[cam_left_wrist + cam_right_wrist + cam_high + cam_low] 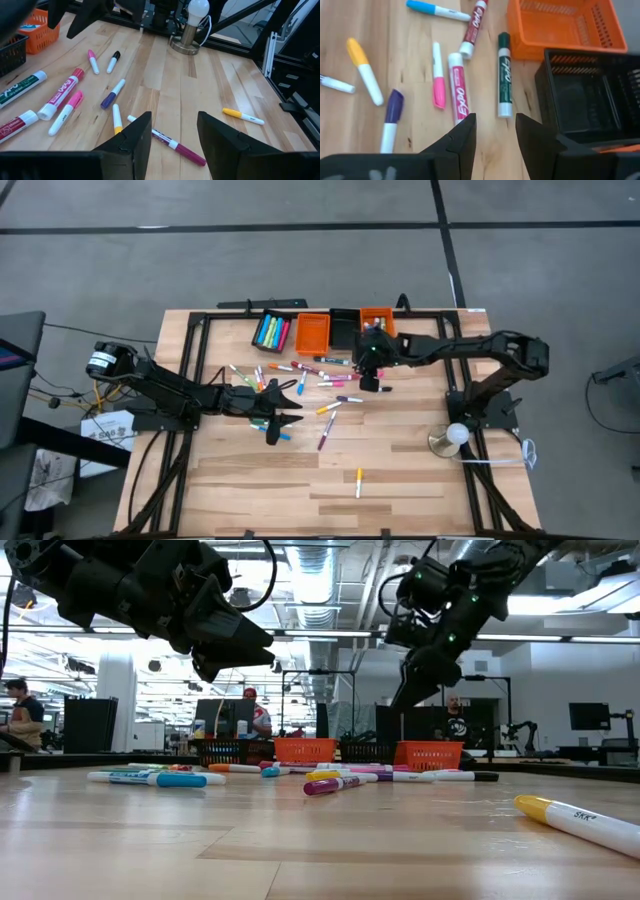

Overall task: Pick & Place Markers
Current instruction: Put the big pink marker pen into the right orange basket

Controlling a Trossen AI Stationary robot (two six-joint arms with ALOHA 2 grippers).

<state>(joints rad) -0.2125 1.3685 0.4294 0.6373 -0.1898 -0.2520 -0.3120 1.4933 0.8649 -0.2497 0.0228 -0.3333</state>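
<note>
black bin, far left of row [271,331]: holds a packed set of markers in blue, green, yellow, red; sits at the table's [400,470] back edge, ahead of the left gripper
orange bin beside it [312,332]: nothing visible inside from above
black bin, third in row [585,100]: off to the right of the right gripper's fingers; interior dark, contents cannot tell
orange bin, right end [377,319]: touching the third bin; partly hidden by the right arm
left gripper [272,412]: above the table, fingers parted, nothing between them
markers near left gripper: magenta-and-white marker [172,145] lies just under and ahead of the fingers; orange-tipped one [116,118] beside it
yellow-capped marker [243,116]: off to the side of the left gripper, lying alone
right gripper [371,370]: above the table close to the bins, fingers apart with a gap, gripping nothing
markers under right gripper: pink Expo marker [458,93] just ahead of one finger; green Expo marker [504,74] just ahead of the gap, its end near the orange bin
writing: "EXPO" readable on the pink, green and dark red marker [473,27] barrels; other print too small
loose markers [310,385]: scattered on the wood between both grippers
lone marker [359,481]: near the front of the table, well apart from both grippers
lamp with bulb [452,437]: on the table beside the right arm's base
</note>
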